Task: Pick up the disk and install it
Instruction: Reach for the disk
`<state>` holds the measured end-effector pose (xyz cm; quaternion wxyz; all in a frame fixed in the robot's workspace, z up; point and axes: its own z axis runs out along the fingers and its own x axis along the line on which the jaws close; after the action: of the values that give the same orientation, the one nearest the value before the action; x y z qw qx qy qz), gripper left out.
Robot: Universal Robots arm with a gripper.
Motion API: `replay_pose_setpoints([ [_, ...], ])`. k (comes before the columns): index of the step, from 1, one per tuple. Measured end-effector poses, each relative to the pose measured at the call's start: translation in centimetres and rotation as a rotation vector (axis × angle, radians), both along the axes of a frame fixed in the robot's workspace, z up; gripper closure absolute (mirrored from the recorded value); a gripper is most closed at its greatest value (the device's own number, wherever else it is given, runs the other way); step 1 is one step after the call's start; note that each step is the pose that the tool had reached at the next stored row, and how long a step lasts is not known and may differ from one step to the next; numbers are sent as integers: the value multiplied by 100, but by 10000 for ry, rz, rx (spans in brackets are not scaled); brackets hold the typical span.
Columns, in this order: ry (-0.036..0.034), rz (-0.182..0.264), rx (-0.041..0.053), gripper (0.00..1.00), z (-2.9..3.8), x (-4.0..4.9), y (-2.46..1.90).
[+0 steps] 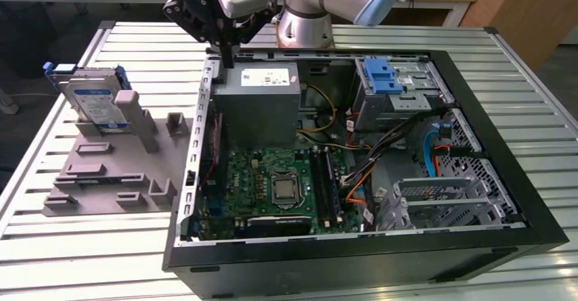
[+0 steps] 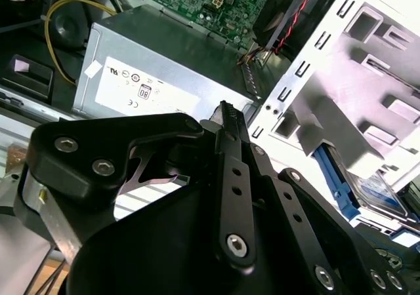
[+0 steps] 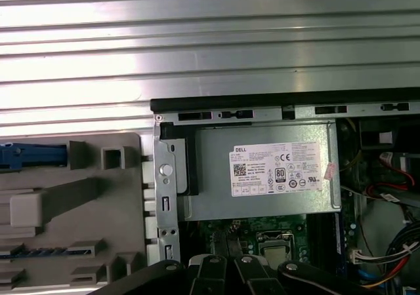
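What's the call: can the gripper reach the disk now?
Probably yes. The disk stands upright in the grey fixture outside the computer case, top edge exposed. The gripper hangs above the case's rim with nothing between them.

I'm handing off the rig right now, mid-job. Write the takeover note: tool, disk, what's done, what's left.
The tool is shut and holds nothing. It hangs over a corner of the open computer case, by the power supply.
The disk stands upright in the grey holder, at the exterior view's left of the case and apart from the tool.
Done: nothing; the disk is not picked up.
Left: the pickup and the install.
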<state>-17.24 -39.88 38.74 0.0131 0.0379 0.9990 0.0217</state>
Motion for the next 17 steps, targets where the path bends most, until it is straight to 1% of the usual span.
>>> replay_pose_setpoints([
  [17,0,0,0,89,-11,-57,0],
])
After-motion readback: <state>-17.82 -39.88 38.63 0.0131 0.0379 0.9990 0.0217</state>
